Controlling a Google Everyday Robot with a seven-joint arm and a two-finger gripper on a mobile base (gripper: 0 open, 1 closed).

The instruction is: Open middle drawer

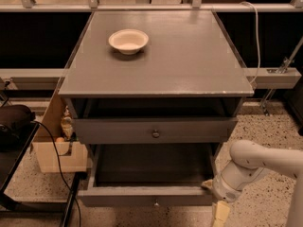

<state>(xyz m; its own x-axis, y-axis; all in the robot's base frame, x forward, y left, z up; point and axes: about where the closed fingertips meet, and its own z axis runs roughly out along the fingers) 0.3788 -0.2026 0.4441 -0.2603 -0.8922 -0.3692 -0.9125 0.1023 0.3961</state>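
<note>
The middle drawer is the lower of the two grey drawers I see. It stands pulled out towards me, its dark inside showing, with its small round knob at the bottom of the front. The top drawer, with its knob, is shut above it. The lowest drawer is hidden. My gripper hangs from the white arm at the right end of the pulled-out drawer's front, with a cream finger pointing down.
A cream bowl sits on the cabinet's grey top. A cardboard box and a black cable lie left of the cabinet. A black object sits at the far left. The floor is speckled.
</note>
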